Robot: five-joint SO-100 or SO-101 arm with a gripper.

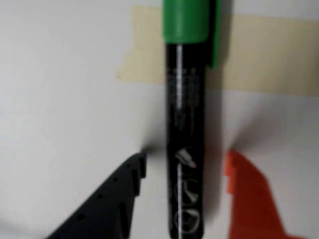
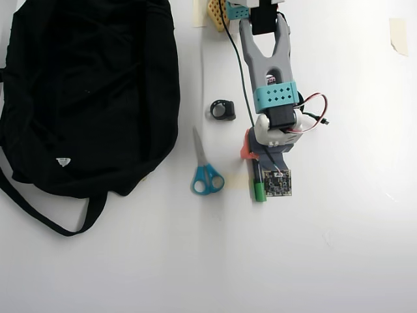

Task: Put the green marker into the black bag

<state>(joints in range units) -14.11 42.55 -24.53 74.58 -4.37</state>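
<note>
The green marker (image 1: 185,134), a black barrel with white print and a green cap, lies on the white table and runs straight up the wrist view. My gripper (image 1: 187,157) is open and straddles the barrel: the black finger (image 1: 112,199) sits to its left and the orange finger (image 1: 249,199) to its right, each a small gap away. In the overhead view the arm covers the back end of the marker (image 2: 259,190), leaving the green cap showing below my gripper (image 2: 256,160). The black bag (image 2: 85,98) lies far left, its strap trailing toward the front.
Blue-handled scissors (image 2: 205,173) lie between the bag and the marker. A small black coiled object (image 2: 223,109) sits just behind them. A strip of beige tape (image 1: 259,55) crosses the table under the marker's cap, and another piece of tape (image 2: 399,36) is stuck at the far right.
</note>
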